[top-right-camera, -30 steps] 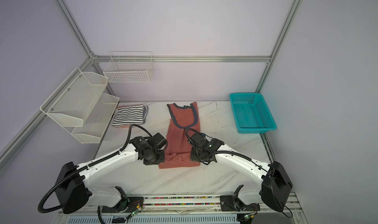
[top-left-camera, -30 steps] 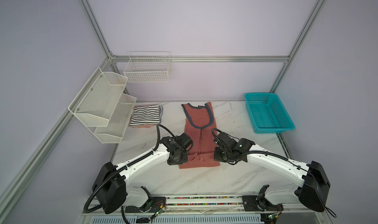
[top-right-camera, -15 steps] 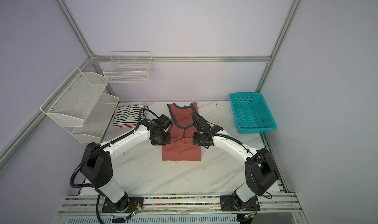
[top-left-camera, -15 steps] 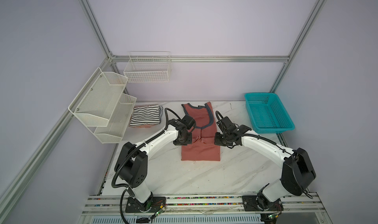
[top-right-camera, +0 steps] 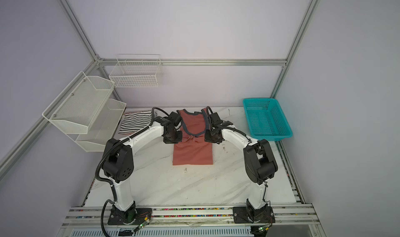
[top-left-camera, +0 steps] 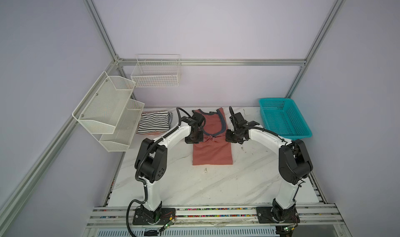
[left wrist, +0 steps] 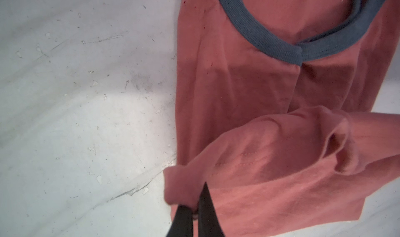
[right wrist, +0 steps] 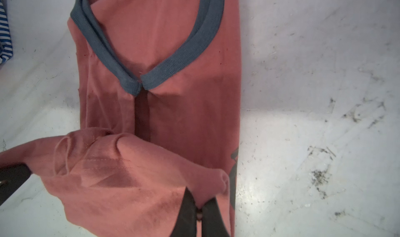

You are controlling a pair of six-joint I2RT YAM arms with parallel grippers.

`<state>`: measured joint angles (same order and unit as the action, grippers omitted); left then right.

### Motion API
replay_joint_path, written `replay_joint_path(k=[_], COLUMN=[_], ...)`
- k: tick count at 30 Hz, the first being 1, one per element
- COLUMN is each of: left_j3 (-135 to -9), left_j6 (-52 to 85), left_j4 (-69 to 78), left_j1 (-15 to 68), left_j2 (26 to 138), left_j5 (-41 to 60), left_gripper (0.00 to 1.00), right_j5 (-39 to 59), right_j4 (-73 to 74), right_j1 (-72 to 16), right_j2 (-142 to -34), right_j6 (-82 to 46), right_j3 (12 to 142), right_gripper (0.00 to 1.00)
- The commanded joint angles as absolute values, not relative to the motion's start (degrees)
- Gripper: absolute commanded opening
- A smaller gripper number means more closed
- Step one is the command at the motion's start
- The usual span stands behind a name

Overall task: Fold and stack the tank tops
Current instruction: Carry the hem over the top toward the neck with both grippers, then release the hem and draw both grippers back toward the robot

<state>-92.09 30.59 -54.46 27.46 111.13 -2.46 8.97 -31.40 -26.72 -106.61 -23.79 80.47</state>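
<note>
Both grippers are clamped on cloth. In both top views we find the left gripper (top-left-camera: 194, 139) and the right gripper (top-left-camera: 232, 137) closed at the left and right sides of the salmon tank top (top-left-camera: 212, 154), which lies in the middle of the table (top-left-camera: 194, 188). One second ago these grippers stood at the garment's near edge. They have since carried the hem (top-left-camera: 213, 140) toward the far side, and it now hangs over the mid-body, just short of the grey-blue neckline (top-left-camera: 223, 125). The garment's outline on the table is shorter as a result. A folded striped tank top (top-left-camera: 154, 123) lies at the far left, well apart, and the turquoise basket (top-left-camera: 283, 119) at the far right holds nothing that we can see. In the left wrist view, the left gripper (left wrist: 194, 216) has its jaws together on a bunched corner of cloth, with the stitched hem (left wrist: 238, 163) raised clear of the layer beneath. In the right wrist view, the right gripper (right wrist: 199, 214) pinches the opposite corner in the same way, and the hem (right wrist: 104, 160) sags between the two holds. We judge the crosswise fold to be under way but not laid: the hem must be set down flat and released before this top can go onto the striped one.
</note>
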Motion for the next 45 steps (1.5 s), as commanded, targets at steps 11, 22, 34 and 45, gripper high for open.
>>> replay_joint_path(k=[11,22,34,45], left_j3=[-104.16,-111.38,-121.10,-118.31], left_j6=[28.33,29.97,31.53,30.24], left_j4=[-53.88,-52.95,-51.90,-50.63], left_j1=[24.23,22.37,18.85,17.41], left_j2=[118.71,123.49,131.27,122.03], left_j5=[1.61,6.58,9.32,8.57], left_gripper=[0.11,0.31,0.31,0.42], right_j5=[13.40,15.63,19.48,15.68], right_j4=[-29.53,-27.91,-25.56,-26.24], right_j1=[-23.73,-22.23,-17.21,-15.08], right_j2=[-114.43,-118.20,-122.25,-115.64], right_j6=[-20.86,-22.47,-23.70,-21.64], right_j3=[85.53,89.61,92.94,90.13], right_gripper=[0.25,0.51,0.52,0.58])
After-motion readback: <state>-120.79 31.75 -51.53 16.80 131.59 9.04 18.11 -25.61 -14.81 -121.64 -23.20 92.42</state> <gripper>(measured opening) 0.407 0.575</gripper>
